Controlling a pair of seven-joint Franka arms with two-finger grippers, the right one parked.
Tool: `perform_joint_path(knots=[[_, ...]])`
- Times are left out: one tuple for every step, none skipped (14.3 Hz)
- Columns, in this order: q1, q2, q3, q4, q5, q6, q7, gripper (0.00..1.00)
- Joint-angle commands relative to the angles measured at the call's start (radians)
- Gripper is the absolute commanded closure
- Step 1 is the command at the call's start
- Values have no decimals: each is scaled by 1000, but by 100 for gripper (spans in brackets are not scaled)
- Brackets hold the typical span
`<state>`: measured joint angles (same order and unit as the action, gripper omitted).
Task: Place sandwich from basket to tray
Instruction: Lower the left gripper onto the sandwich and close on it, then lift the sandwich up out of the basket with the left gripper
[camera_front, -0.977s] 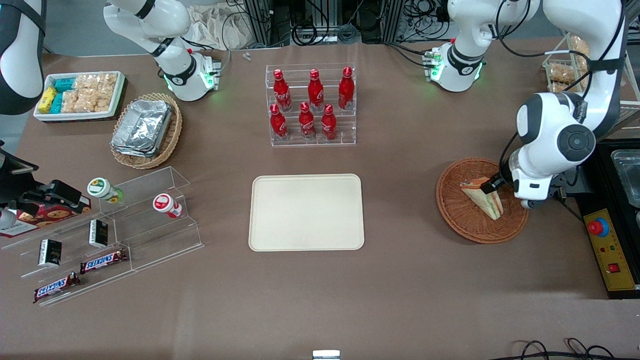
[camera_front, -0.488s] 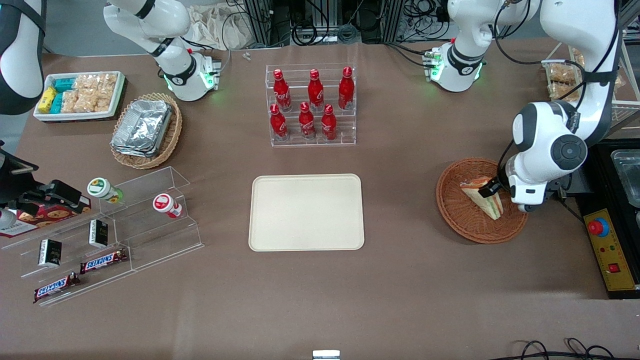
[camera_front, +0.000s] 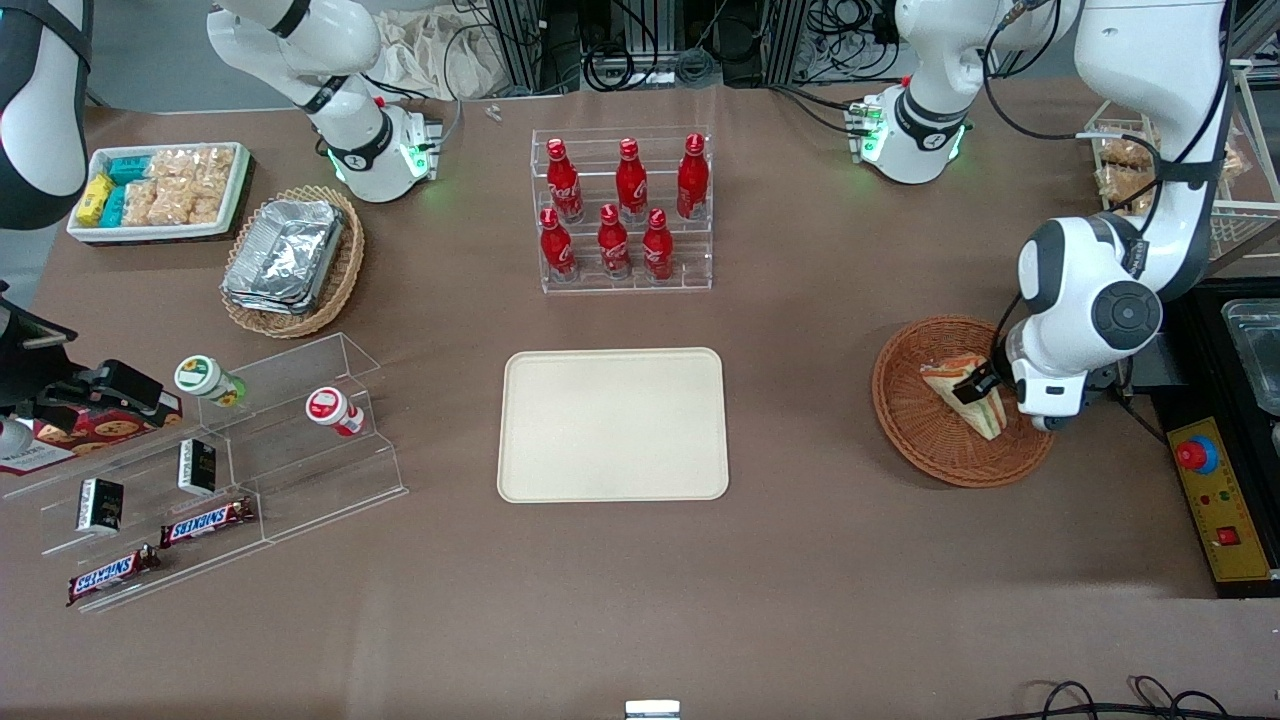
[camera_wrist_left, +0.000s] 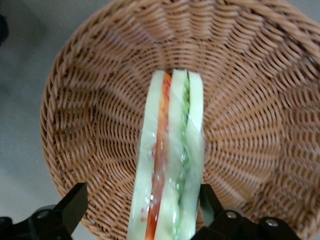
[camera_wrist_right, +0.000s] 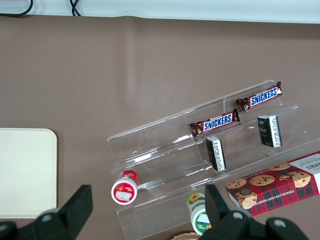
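Lying in the round wicker basket (camera_front: 925, 437), the sandwich (camera_wrist_left: 170, 165) sits below the gripper (camera_wrist_left: 142, 207)'s spread fingers (camera_wrist_left: 74, 204); neither finger touches the wrapper yet. Clear film covers white bread with orange-red and green filling.

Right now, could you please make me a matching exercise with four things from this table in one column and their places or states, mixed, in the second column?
Things:
1. sandwich
2. tray
3. gripper
4. red bottles

Places or states:
A. standing in a clear tiered rack
B. open, above the sandwich
C. lying in the round brown basket
D. on the table with nothing on it

Pairs: 1-C, 2-D, 3-B, 4-A
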<state>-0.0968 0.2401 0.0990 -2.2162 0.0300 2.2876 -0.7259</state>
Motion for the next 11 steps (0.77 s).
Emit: perform_joint_path(knots=[[17,8,-2,-22,1,50,-17,0],[16,14,-2,-20,-1,61,-21,0],[16,19,-4,-20,-7,67,-30,2],[11,25,-5,-19,-25,75,-30,5],[8,33,-7,-19,-39,90,-35,5],[5,42,-10,-19,-42,104,-53,6],[-3,47,-12,-17,-42,105,-64,9],[-9,48,-12,-16,-42,107,-66,14],[-9,48,-10,-14,-42,107,-67,24],[-11,48,-12,-13,-42,107,-69,40],[-11,47,-12,-13,-42,107,-81,64]])
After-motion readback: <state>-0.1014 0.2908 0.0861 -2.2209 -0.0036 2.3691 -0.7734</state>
